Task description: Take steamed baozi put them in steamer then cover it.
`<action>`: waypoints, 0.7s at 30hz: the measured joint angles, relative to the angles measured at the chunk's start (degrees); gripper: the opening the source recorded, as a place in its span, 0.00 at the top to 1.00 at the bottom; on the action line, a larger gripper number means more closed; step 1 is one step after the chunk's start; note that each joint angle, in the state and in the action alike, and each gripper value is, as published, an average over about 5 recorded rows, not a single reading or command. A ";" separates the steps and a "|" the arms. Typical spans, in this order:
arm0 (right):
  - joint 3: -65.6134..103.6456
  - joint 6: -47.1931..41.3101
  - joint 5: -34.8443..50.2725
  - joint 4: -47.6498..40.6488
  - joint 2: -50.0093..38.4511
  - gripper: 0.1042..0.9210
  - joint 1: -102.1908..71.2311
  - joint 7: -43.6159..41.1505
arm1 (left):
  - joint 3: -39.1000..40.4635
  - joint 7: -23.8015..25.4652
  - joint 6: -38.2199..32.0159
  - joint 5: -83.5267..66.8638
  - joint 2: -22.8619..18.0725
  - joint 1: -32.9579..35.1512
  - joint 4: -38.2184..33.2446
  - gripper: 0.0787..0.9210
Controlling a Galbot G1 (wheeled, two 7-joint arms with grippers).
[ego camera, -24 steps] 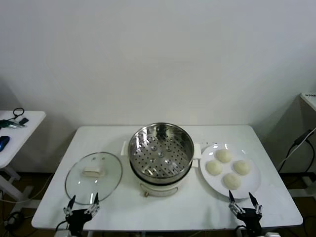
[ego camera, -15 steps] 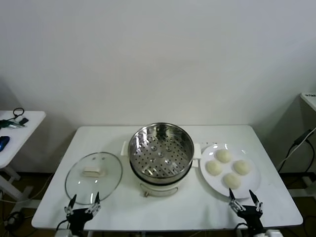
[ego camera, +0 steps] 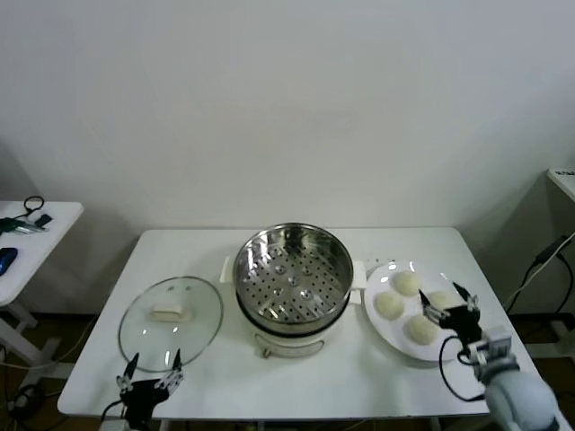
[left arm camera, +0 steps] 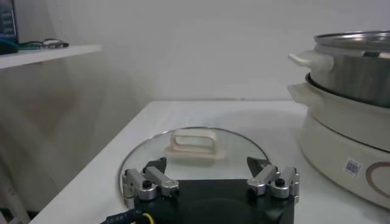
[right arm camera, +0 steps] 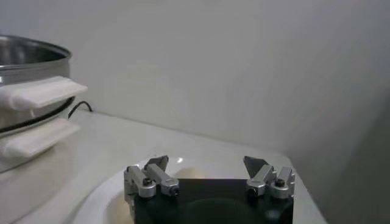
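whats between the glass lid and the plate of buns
The steamer, open and with no buns inside, stands between the cover and the white plate holding four steamed baozi; the head view shows it.

A plain white wall (ego camera: 287, 99) stands behind the white table (ego camera: 305, 377) and side table (ego camera: 31, 238).
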 measured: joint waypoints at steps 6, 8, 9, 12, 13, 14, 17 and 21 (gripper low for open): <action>-14.78 2.06 -4.96 -7.34 -10.56 0.12 17.27 -14.25 | 0.05 0.03 -0.34 0.02 0.27 0.15 0.15 0.12; -20.61 4.16 -6.53 -9.88 -12.95 0.12 23.74 -19.72 | 0.12 0.05 -0.37 0.02 0.32 0.11 0.25 0.12; -23.87 5.34 -7.21 -11.19 -13.89 0.12 27.24 -22.48 | 0.14 0.06 -0.38 0.03 0.34 0.08 0.29 0.12; -34.66 8.61 -8.59 -15.24 -15.63 0.12 38.34 -30.24 | 0.18 0.10 -0.37 0.03 0.39 -0.01 0.39 0.12; -38.49 9.52 -8.84 -16.64 -15.88 0.12 42.15 -32.54 | 0.20 0.12 -0.36 0.03 0.41 -0.03 0.39 0.12; -42.26 10.29 -9.01 -18.04 -15.95 0.12 45.83 -34.57 | 0.23 0.14 -0.34 0.03 0.44 -0.07 0.38 0.12; -53.48 11.83 -9.07 -22.43 -15.27 0.12 56.35 -39.44 | 0.33 0.17 -0.30 0.03 0.55 -0.23 0.38 0.12; -66.20 12.14 -8.26 -28.00 -12.84 0.12 66.87 -43.67 | 0.44 0.18 -0.35 0.04 0.58 -0.34 0.41 0.12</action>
